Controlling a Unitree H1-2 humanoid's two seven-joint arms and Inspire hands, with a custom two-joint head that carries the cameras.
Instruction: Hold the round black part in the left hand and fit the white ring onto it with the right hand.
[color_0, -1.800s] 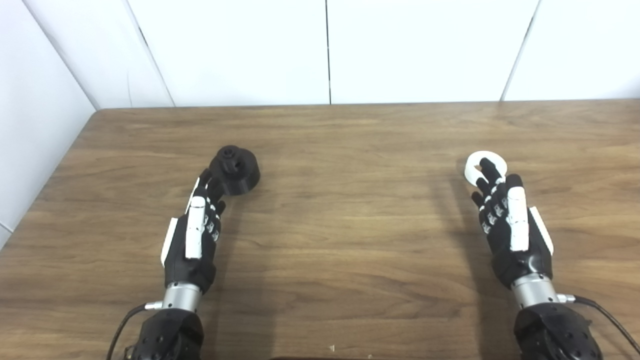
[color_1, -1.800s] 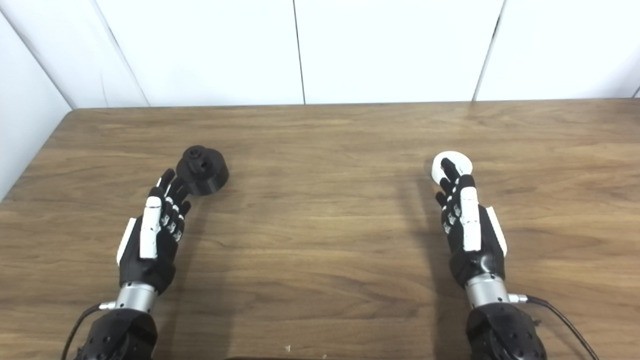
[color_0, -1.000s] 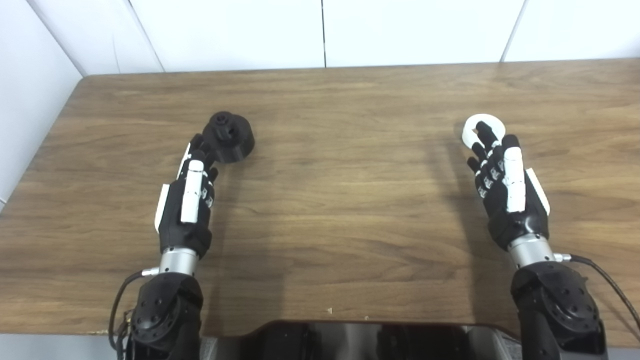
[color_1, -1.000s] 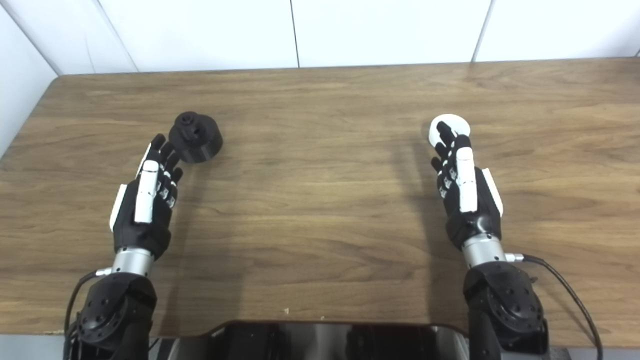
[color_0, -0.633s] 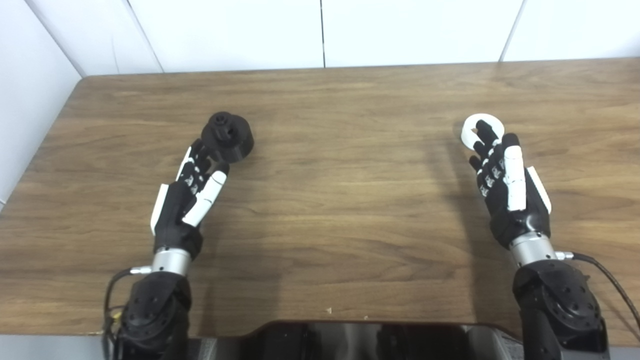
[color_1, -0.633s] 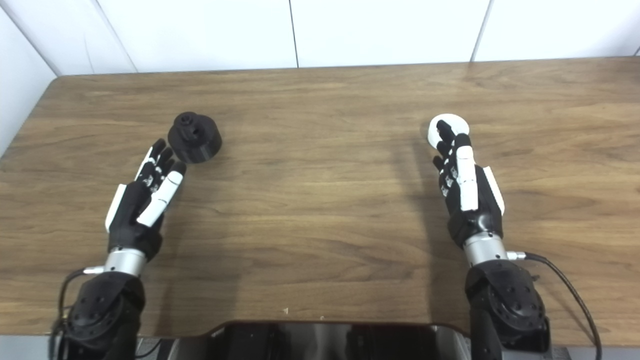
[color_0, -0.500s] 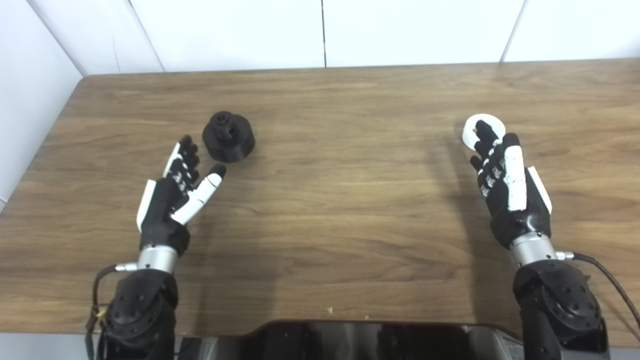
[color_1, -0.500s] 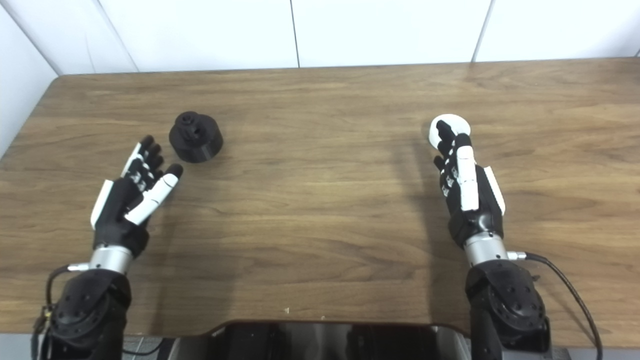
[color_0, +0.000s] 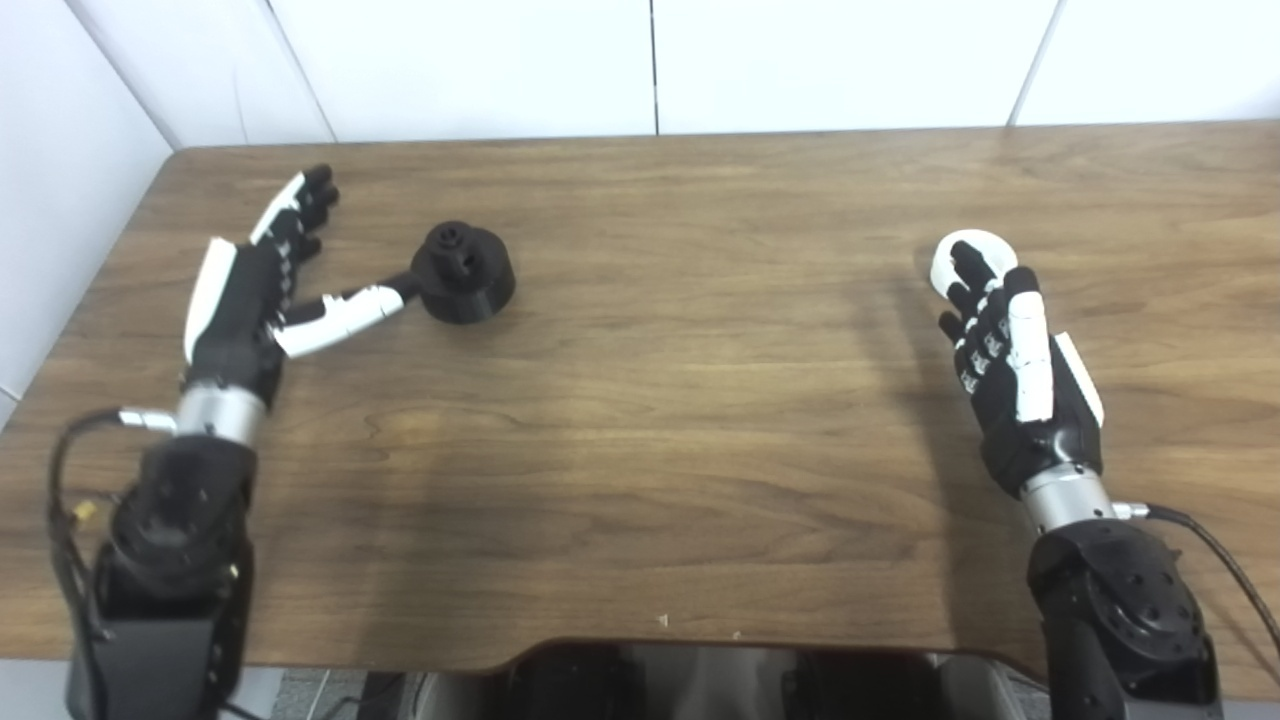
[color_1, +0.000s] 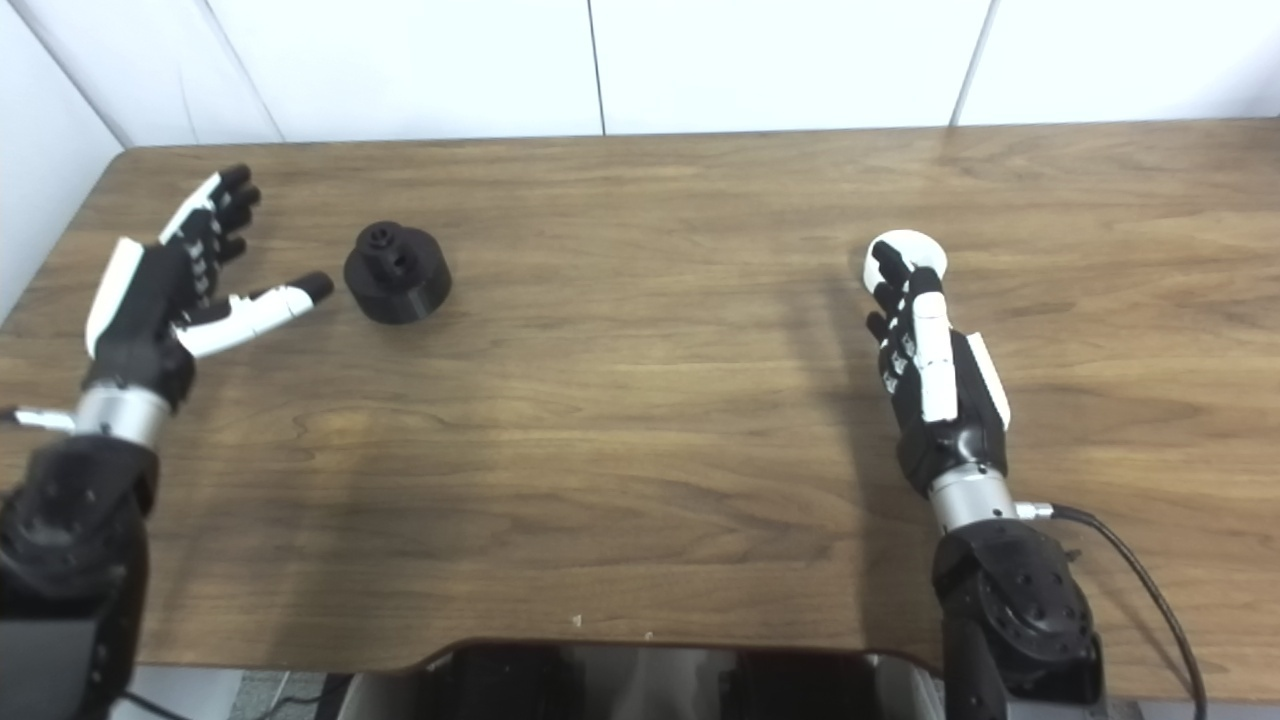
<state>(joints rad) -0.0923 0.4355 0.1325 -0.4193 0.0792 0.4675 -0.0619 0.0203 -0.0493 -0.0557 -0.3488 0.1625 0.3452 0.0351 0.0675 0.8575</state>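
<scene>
Left hand (color_1: 165, 280) has swung way out and up toward the table's left edge since half a second ago, when it sat just below the round black part (color_1: 397, 272); now it's off to the left of that part, fingers splayed toward the far edge and thumb stretched out sideways toward it, so it's spread wide and holding nothing. From the right eye view there's a clear gap between thumb tip and part; from the left eye view the tip looks like it's right against it, so I'd say close, maybe touching, can't be sure. The part itself hasn't budged, same spot on the wooden table (color_1: 640, 400), sitting flat with its knobby hub up. To me this looks like the hand lining up a side-on grab, with the part ending up between thumb and fingers, so the pickup step hasn't actually happened yet. Well to the right of the black part, the white ring (color_0: 958, 256) is lying flat where it was, and the right hand (color_0: 1010, 370) hasn't moved either: fingers straight and together, tips lying over the ring's near edge, not gripping it. So the ring fit is still a ways off, nothing's been lifted.
</scene>
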